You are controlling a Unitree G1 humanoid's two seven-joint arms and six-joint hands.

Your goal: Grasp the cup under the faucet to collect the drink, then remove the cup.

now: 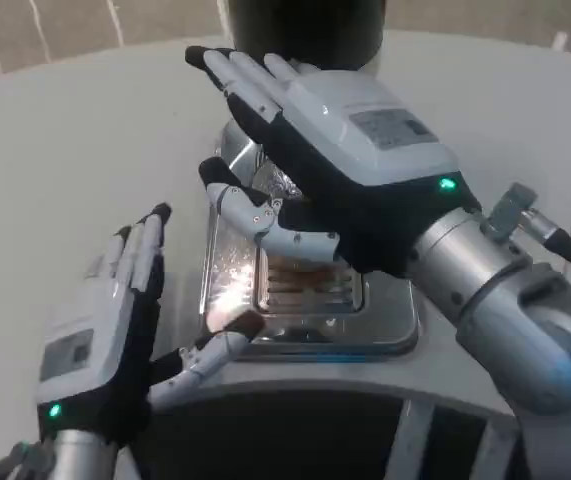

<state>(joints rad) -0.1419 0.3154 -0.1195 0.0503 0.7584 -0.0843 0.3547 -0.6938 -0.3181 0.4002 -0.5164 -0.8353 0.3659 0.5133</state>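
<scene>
White tabletop (pixel 75 130) is seen stretching to the left and far side of the scene, with a dark cylinder, apparently the drink dispenser (pixel 300 30), standing at the far middle. Near it, a shiny metal drip tray (pixel 385 320) with a slotted grate is set on the tabletop. The right robot hand (pixel 330 150) is held above the tray, palm down, its fingers stretched toward the far left and spread apart; nothing is seen gripped in it. The left robot hand (pixel 105 320) is placed to the left of the tray, fingers straight and pointing far, its thumb reaching right to the tray's near left corner; nothing is held by it. The cup cannot be made out; the space under the right robot hand is hidden.
</scene>
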